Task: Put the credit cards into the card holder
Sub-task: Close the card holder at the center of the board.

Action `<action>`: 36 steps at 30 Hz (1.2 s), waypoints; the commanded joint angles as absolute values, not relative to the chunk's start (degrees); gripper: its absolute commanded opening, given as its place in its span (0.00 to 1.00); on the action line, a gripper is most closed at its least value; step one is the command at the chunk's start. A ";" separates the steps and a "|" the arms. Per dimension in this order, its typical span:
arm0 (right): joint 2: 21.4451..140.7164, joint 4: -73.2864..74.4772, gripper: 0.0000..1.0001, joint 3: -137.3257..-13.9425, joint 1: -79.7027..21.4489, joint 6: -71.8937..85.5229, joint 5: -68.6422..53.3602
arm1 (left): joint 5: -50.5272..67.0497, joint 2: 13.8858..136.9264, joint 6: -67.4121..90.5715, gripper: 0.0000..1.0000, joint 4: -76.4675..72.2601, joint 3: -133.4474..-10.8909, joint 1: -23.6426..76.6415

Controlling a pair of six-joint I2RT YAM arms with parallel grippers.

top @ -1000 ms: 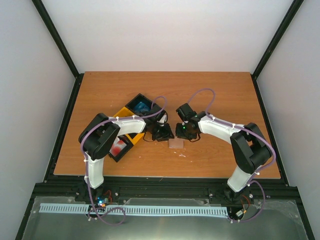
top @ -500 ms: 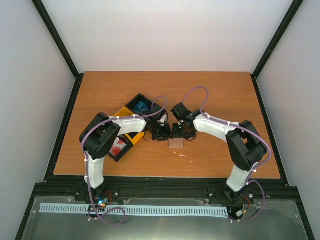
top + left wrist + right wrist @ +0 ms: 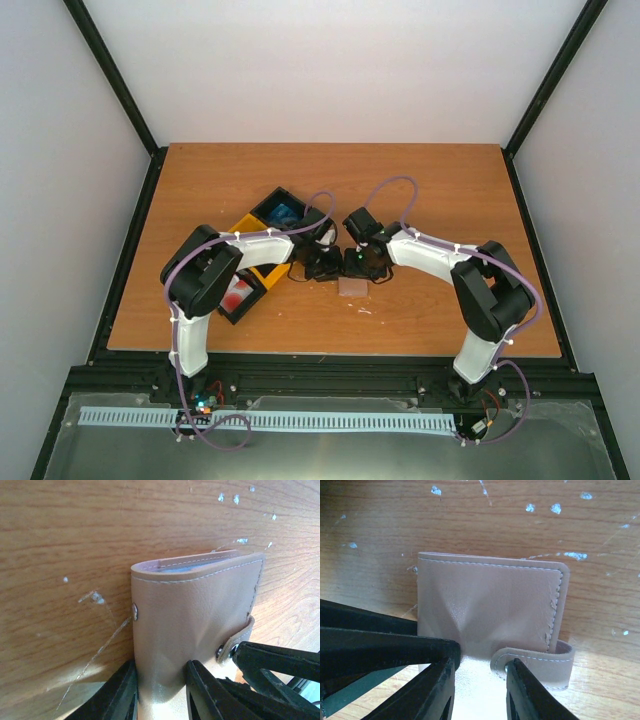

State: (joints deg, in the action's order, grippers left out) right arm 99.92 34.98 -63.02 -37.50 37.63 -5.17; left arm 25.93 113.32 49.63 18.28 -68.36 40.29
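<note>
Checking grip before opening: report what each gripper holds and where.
Only the left gripper pinches the closed wallet. The left gripper has its edge beside the snap; the right gripper has a fingertip at the strap tab.

On the scratched wooden table (image 3: pixel 430 190), a yellow bin (image 3: pixel 243 224) sits between a far black bin (image 3: pixel 268 203) and a near black bin (image 3: pixel 229 312).

A lab test cell: plain white walls (image 3: pixel 340 70), black frame struts (image 3: pixel 110 80), and a bare wooden desk (image 3: pixel 420 180) with bolted-on arms.
</note>
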 commanded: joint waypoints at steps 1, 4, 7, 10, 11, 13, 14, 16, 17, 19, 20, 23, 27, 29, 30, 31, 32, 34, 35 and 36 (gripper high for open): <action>99.70 32.38 0.29 -62.23 -37.79 38.15 -6.35 | 20.84 118.81 48.35 0.29 23.70 -66.47 40.78; 97.48 34.23 0.29 -62.82 -37.84 37.38 -2.61 | 20.65 117.81 48.26 0.33 23.44 -66.13 40.78; 96.53 39.16 0.30 -64.79 -38.34 35.86 3.36 | 20.80 115.86 48.09 0.41 23.01 -65.96 40.78; 97.26 41.50 0.31 -65.39 -39.00 35.16 5.16 | 21.56 114.08 48.30 0.45 22.77 -66.30 40.74; 97.61 41.68 0.32 -65.44 -39.28 35.23 5.26 | 21.86 113.51 48.61 0.45 22.76 -66.33 40.76; 98.54 41.73 0.33 -65.77 -39.84 35.57 5.36 | 21.80 112.25 49.49 0.45 22.68 -65.87 40.72; 99.07 41.75 0.33 -66.13 -40.16 35.70 5.47 | 21.50 111.59 50.12 0.44 22.68 -65.42 40.70; 100.25 41.95 0.33 -67.28 -41.11 35.82 5.82 | 21.11 110.23 51.36 0.42 22.01 -63.63 40.68; 100.94 42.24 0.33 -68.19 -41.39 35.92 6.00 | 21.02 109.81 51.89 0.40 21.85 -63.02 40.69; 102.35 42.89 0.33 -69.39 -41.85 36.16 6.99 | 21.32 109.74 52.52 0.38 21.27 -62.31 40.61; 102.88 43.22 0.33 -69.79 -42.02 36.33 7.60 | 21.75 110.00 52.65 0.37 21.05 -62.24 40.56; 103.99 43.71 0.31 -70.58 -42.34 36.72 8.98 | 23.36 110.87 53.04 0.35 20.21 -62.47 40.47; 104.62 44.03 0.28 -70.41 -42.42 36.97 10.16 | 25.18 111.35 54.09 0.35 18.87 -62.28 40.07; 104.91 44.10 0.27 -70.32 -42.42 36.99 10.28 | 26.24 111.83 54.88 0.35 17.98 -62.02 39.76; 105.00 44.12 0.26 -70.31 -42.45 37.06 10.33 | 26.76 112.02 55.15 0.35 17.57 -61.86 39.61; 105.03 44.11 0.25 -70.30 -42.45 37.07 10.32 | 27.32 112.19 55.29 0.35 17.24 -61.73 39.56; 104.95 44.04 0.24 -70.31 -42.45 37.14 10.29 | 27.61 112.34 55.36 0.35 17.03 -61.75 39.49; 104.86 43.91 0.21 -70.31 -42.45 37.17 10.28 | 27.87 112.63 55.45 0.35 16.97 -61.71 39.37; 104.85 43.94 0.19 -70.31 -42.45 37.22 10.39 | 27.91 112.69 55.47 0.35 16.93 -61.70 39.33; 104.85 43.94 0.17 -70.41 -42.46 37.14 10.40 | 27.98 112.82 55.54 0.35 16.93 -61.70 39.29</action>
